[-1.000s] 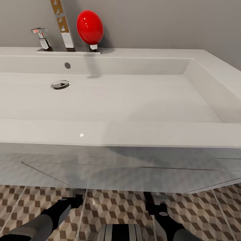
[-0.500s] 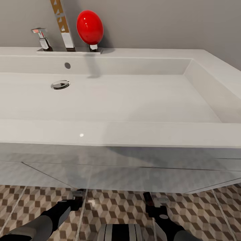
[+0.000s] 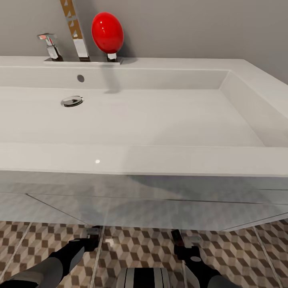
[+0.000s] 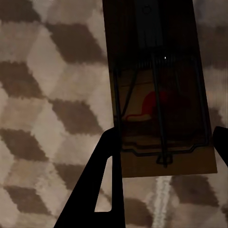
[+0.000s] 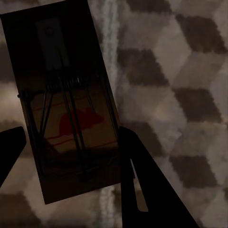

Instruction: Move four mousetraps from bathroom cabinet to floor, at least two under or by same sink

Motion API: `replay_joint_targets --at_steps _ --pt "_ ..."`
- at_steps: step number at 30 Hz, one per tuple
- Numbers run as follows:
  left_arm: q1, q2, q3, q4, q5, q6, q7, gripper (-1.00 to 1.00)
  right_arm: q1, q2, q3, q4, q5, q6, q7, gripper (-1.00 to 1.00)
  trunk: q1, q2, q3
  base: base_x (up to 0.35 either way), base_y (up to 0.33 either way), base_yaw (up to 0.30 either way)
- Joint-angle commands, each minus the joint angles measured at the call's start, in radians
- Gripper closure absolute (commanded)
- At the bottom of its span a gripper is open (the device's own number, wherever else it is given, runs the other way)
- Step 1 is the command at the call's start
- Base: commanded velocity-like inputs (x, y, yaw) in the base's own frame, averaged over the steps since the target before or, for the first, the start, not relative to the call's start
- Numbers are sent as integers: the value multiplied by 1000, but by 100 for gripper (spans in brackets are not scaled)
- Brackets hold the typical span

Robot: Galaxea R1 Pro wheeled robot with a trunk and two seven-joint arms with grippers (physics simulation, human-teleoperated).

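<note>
Both arms reach forward low in the head view, along the bottom edge. The left gripper [image 3: 93, 237] sits lower left of centre, its dark forearm angling in from the bottom-left corner. The right gripper [image 3: 185, 244] sits lower right of centre, forearm rising from the bottom edge. At the left wrist, one black finger [image 4: 102, 185] shows at lower left, the other just at the right edge, spread apart. At the right wrist, one finger [image 5: 142, 190] fills the lower right, the other pokes in at the left edge.

Glossy white sink [image 3: 160, 160], chrome tap [image 3: 50, 46], wooden wire-sprung mousetraps [image 4: 159, 90].
</note>
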Motion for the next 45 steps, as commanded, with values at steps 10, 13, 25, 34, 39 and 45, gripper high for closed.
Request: replay_joint_targets --at_steps 10,13,25,34,39,45 --pt "0 -1 -11 -35 9 20 4 100 0 -3 -8 -15 11 12 -3 100 0 0 -1 0 0 0" --pt "0 -2 -11 -39 10 22 4 100 0 -4 -8 -27 13 30 -3 100 0 0 -1 0 0 0" --pt "-4 -3 -11 -42 11 24 4 100 -1 -4 -8 -72 11 57 -3 100 0 0 -1 0 0 0" --pt "-4 -4 -11 -41 11 23 4 100 -6 -2 -8 -74 13 57 -3 100 0 0 -1 0 0 0" --pt "-4 -6 -11 -41 10 23 4 100 -6 -2 -8 -74 13 53 -3 100 0 0 -1 0 0 0" --pt "-4 -9 -11 -40 10 22 4 100 -6 -2 -8 -74 13 47 -3 100 0 0 -1 0 0 0"
